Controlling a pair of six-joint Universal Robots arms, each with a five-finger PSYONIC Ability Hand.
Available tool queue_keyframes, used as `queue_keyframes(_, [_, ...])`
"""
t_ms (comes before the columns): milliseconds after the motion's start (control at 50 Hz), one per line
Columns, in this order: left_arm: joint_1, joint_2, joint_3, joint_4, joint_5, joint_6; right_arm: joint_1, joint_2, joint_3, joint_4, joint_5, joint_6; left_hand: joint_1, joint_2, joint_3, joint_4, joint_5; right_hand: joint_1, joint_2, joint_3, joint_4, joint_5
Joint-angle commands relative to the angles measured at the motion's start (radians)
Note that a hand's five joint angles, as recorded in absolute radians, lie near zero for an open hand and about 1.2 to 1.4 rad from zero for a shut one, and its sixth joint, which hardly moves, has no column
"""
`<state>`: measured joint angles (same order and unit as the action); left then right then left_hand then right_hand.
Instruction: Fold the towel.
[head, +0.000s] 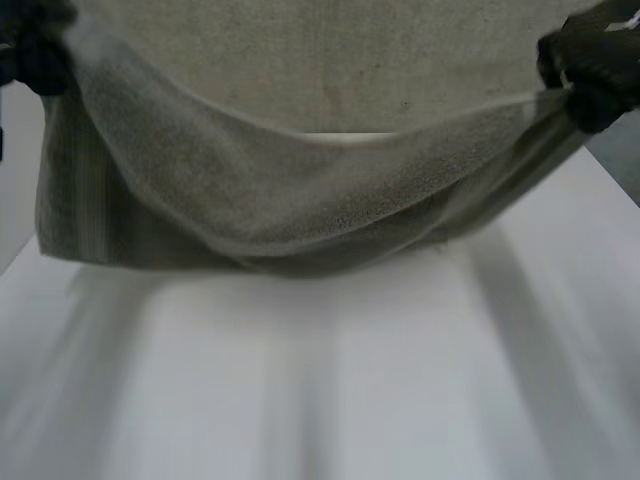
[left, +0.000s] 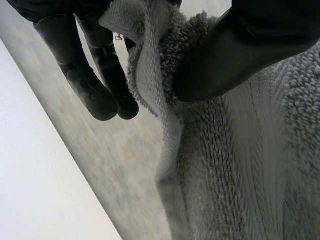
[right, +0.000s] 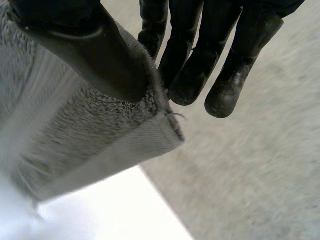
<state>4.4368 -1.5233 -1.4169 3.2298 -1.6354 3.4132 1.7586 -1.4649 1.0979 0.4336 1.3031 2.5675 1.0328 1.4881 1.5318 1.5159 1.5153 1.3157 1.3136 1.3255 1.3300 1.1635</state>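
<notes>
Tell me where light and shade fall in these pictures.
Head view: the grey terry towel hangs between the left hand and right hand, darkest along its lower fold; the white table is bright. Right wrist view: the table glares white beside the towel's corner.

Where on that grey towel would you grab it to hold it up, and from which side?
By its two upper corners, coming in from each outer side, as the left hand and right hand do, each pinching the terry by the hem there. The towel then hangs spread, sagging only in the middle.
</notes>
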Motion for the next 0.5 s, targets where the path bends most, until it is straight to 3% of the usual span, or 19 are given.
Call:
queue_keyframes(20, [0.013,-0.298,0.194,-0.232,0.019,0.058,0.034,0.217,-0.145,0.062,0.074,-0.11,0.364,-0.092,-0.136,-0.12,-0.294,0.081,0.083,0.071,0.066,0.058])
queue_keyframes(120, [-0.002,-0.461,0.341,-0.312,0.019,0.173,0.108,0.332,-0.281,0.036,0.128,-0.11,0.364,-0.092,-0.136,-0.12,-0.294,0.081,0.083,0.071,0.066,0.058])
queue_keyframes(200, [0.003,-0.551,0.461,-0.3,0.017,0.23,0.157,0.423,-0.405,-0.019,0.151,-0.092,0.364,-0.092,-0.136,-0.12,-0.294,0.081,0.083,0.071,0.066,0.058])
queue_keyframes(260, [0.001,-0.618,0.618,-0.212,0.012,0.241,0.211,0.486,-0.524,-0.139,0.177,-0.061,0.364,-0.092,-0.136,-0.12,-0.294,0.081,0.083,0.071,0.066,0.058])
queue_keyframes(300, [0.0,-0.643,0.705,-0.139,0.006,0.232,0.225,0.524,-0.599,-0.363,0.234,-0.008,0.364,-0.092,-0.136,-0.12,-0.294,0.081,0.083,0.071,0.066,0.058])
queue_keyframes(320, [0.0,-0.652,0.768,-0.058,0.0,0.216,0.225,0.525,-0.599,-0.365,0.234,-0.007,0.364,-0.092,-0.136,-0.12,-0.294,0.081,0.083,0.071,0.066,0.058])
queue_keyframes(340, [0.0,-0.652,0.768,-0.058,0.0,0.216,0.231,0.534,-0.599,-0.515,0.272,0.017,0.364,-0.092,-0.136,-0.12,-0.294,0.081,0.083,0.071,0.066,0.058])
queue_keyframes(360, [0.0,-0.652,0.818,0.05,-0.023,0.168,0.233,0.525,-0.566,-0.688,0.316,0.022,0.364,-0.092,-0.136,-0.12,-0.294,0.081,0.083,0.071,0.066,0.058])
queue_keyframes(380, [0.001,-0.64,0.822,0.168,-0.07,0.073,0.233,0.525,-0.566,-0.69,0.317,0.022,0.364,-0.092,-0.136,-0.12,-0.294,0.081,0.083,0.071,0.066,0.058])
queue_keyframes(400, [0.001,-0.64,0.822,0.169,-0.07,0.072,0.231,0.508,-0.516,-0.833,0.34,0.022,0.364,-0.092,-0.136,-0.12,-0.294,0.081,0.083,0.071,0.066,0.058])
queue_keyframes(420, [0.003,-0.618,0.791,0.256,-0.107,-0.027,0.225,0.48,-0.463,-0.927,0.349,0.014,0.364,-0.092,-0.136,-0.12,-0.294,0.081,0.083,0.071,0.066,0.058])
queue_keyframes(440, [0.01,-0.585,0.756,0.315,-0.125,-0.104,0.225,0.48,-0.463,-0.928,0.349,0.014,0.364,-0.092,-0.136,-0.12,-0.294,0.081,0.083,0.071,0.066,0.058])
queue_keyframes(500, [0.018,-0.537,0.65,0.334,-0.121,-0.184,0.234,0.414,-0.377,-0.931,0.311,-0.003,0.364,-0.092,-0.136,-0.12,-0.294,0.081,0.083,0.071,0.066,0.058])
